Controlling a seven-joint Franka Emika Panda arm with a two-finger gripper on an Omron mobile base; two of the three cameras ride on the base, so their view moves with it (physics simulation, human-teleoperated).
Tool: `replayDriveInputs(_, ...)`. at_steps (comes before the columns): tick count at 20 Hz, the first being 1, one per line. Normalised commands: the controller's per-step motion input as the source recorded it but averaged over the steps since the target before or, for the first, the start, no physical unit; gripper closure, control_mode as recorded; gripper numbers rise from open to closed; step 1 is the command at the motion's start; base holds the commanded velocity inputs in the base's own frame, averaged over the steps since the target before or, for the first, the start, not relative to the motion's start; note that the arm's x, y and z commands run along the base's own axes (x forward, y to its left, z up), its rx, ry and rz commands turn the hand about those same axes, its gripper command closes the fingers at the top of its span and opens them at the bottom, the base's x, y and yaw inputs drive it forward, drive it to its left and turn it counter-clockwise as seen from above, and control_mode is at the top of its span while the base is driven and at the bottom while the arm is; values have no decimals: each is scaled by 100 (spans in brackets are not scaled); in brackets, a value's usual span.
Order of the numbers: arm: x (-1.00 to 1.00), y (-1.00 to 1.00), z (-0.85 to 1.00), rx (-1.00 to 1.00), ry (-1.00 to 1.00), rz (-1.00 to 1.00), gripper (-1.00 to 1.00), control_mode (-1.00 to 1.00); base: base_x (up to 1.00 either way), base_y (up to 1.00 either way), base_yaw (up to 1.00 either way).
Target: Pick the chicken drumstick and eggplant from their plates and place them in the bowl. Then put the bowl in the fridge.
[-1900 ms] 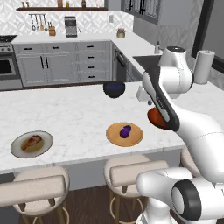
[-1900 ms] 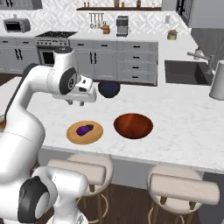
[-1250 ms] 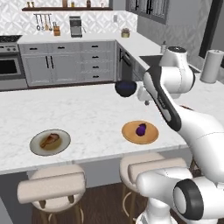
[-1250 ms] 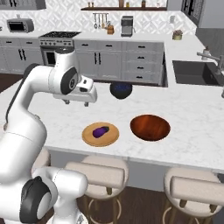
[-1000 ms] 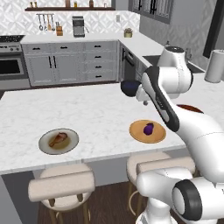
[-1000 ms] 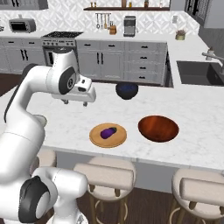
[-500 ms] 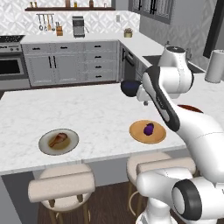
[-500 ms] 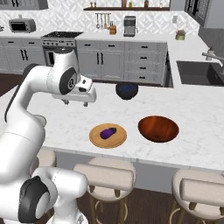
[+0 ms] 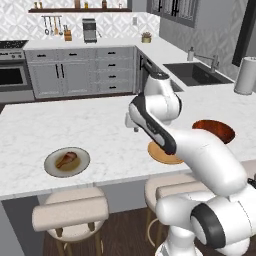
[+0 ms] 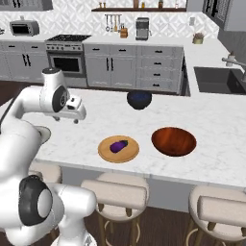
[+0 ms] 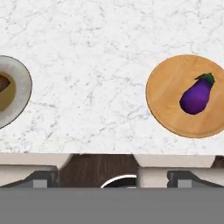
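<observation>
Hovering above the marble surface (image 10: 216, 139), the pincer (image 10: 75, 113) stands fully open and empty. Take the wooden plate (image 10: 118, 149) as reference: the eggplant (image 10: 118, 145) lies on it (slightly off-centre), the red-orange bowl (image 10: 173, 141) sits just beside it toward the sink, and the grey plate (image 9: 67, 162) with the chicken drumstick (image 9: 66, 159) lies well apart on the opposite side.
</observation>
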Motion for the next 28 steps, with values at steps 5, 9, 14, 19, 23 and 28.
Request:
replayDriveInputs(5,84,100,-27,2,5,-8,-100,-100,0,0,0)
replayDriveInputs(9,13,100,-1,16,8,-21,-100,-100,0,0,0)
replayDriveInputs(14,0,100,-15,16,16,-37,-100,-100,0,0,0)
replayDriveInputs(19,-46,75,-32,8,15,-28,-100,-100,0,0,0)
replayDriveInputs(23,2,46,-31,0,9,-17,-100,-100,0,0,0)
replayDriveInputs(28,18,30,-31,0,10,-9,-100,-100,0,0,0)
